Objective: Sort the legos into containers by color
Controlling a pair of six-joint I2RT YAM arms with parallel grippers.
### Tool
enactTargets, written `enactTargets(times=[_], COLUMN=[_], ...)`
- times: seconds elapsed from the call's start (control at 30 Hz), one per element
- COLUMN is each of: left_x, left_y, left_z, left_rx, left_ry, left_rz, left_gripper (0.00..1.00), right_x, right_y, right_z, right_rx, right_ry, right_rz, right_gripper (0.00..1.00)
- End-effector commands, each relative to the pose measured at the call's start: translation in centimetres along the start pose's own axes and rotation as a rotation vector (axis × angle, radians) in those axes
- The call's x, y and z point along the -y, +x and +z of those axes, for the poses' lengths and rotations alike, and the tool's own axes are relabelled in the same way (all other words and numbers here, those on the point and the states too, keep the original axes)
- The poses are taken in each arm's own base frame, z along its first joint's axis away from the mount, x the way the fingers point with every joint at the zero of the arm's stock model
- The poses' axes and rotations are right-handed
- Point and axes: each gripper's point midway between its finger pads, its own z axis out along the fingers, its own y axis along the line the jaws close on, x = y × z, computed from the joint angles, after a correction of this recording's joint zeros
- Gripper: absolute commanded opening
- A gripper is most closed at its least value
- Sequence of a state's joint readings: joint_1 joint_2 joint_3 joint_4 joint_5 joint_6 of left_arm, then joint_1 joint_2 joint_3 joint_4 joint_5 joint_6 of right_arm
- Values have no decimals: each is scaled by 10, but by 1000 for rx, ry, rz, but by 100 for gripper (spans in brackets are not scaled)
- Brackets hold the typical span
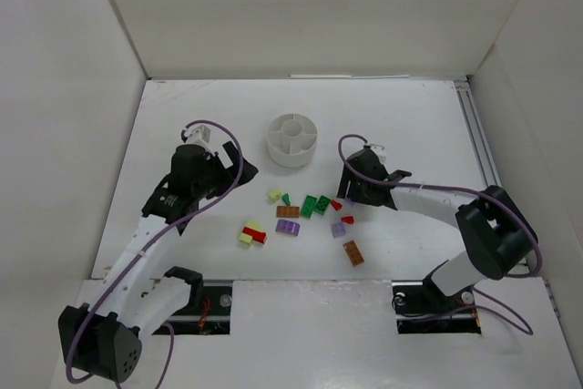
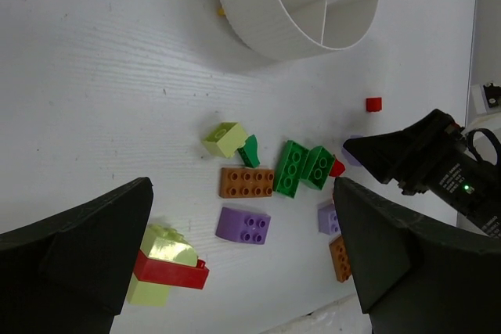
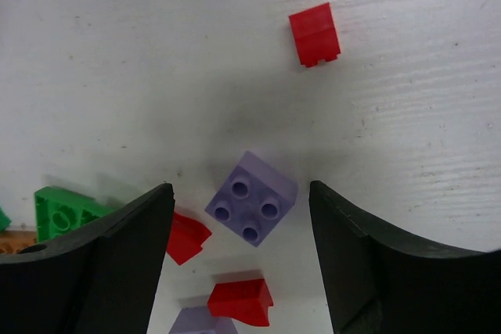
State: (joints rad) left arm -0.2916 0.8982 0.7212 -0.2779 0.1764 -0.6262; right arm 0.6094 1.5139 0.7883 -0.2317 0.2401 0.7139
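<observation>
The white dish (image 1: pixel 291 138) with wedge compartments stands behind the legos and shows empty; its wall also shows in the left wrist view (image 2: pixel 282 13). Legos lie scattered in front of it: a pale yellow brick (image 1: pixel 273 195), green bricks (image 1: pixel 315 205), an orange-brown plate (image 1: pixel 288 211), a purple brick (image 1: pixel 288 227) and a red-and-yellow stack (image 1: pixel 250 234). My right gripper (image 1: pixel 350 194) is open, low over the table, with a light purple brick (image 3: pixel 252 197) between its fingers (image 3: pixel 125 256), not touching it. My left gripper (image 1: pixel 239 168) is open and empty, left of the dish.
Small red pieces (image 3: pixel 315 34) (image 3: pixel 241 301) lie around the purple brick. Another orange-brown brick (image 1: pixel 353 253) lies near the table's front edge. White walls enclose the table on the left, back and right. A rail (image 1: pixel 478 143) runs along the right side.
</observation>
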Motion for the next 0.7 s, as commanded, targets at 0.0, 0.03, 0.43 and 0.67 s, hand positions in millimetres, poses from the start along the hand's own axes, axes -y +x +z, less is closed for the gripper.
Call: enactTargets(times=[0.0, 0.03, 0.43, 0.67], left_x=[8, 8, 7, 11], left_y=[-3, -3, 1, -1], left_z=[-8, -8, -7, -9], left_rx=[31, 31, 19, 19], left_ry=[44, 44, 47, 61], left_rz=[8, 8, 8, 9], left_gripper=[100, 100, 100, 100], right_x=[4, 5, 22, -19], right_y=[0, -2, 23, -30], right_z=[2, 1, -7, -29], right_rx=[17, 23, -33, 120], right_ry=[74, 88, 247, 124], right_rz=[62, 70, -7, -99], right_gripper=[74, 74, 48, 36])
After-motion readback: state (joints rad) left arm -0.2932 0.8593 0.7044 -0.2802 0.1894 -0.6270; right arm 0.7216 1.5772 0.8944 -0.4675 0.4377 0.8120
